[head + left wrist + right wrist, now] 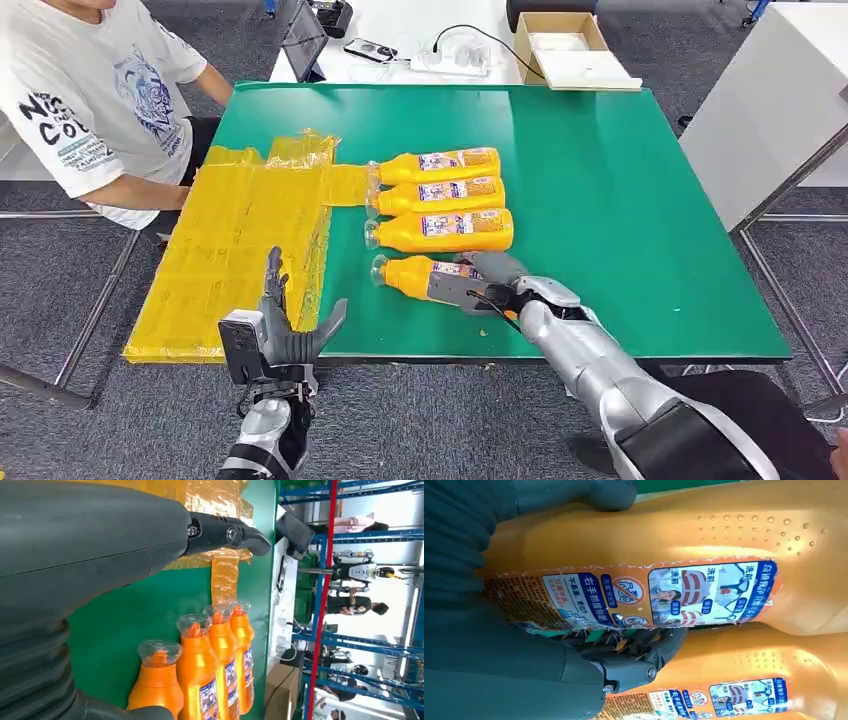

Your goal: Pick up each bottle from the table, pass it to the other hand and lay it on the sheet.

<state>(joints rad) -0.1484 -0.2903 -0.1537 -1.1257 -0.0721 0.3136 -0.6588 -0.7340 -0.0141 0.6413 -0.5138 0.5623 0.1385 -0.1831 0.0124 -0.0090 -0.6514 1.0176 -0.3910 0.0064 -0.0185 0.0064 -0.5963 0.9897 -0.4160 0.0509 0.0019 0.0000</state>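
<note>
Several orange bottles lie side by side on the green table (pixel 620 200), caps pointing toward the yellow sheet (pixel 235 245). My right hand (pixel 505 285) grips the base end of the nearest bottle (pixel 415 276), which sits slightly askew on the table. In the right wrist view that bottle (pixel 664 540) has my fingers on one side and my thumb (pixel 624 667) on the other, with the neighbouring bottle (pixel 734 680) behind. My left hand (pixel 285 328) hovers open at the table's front edge, by the sheet's near corner. The left wrist view looks past the left hand (pixel 100 545) to the bottles' clear caps (pixel 195 625).
A person in a white T-shirt (pixel 95 90) sits at the table's far left corner, next to the sheet. Behind the green table a white desk holds a cardboard box (pixel 570 45), a power strip (pixel 450 62) and a tablet (pixel 303 38). A white table (pixel 770 110) stands to the right.
</note>
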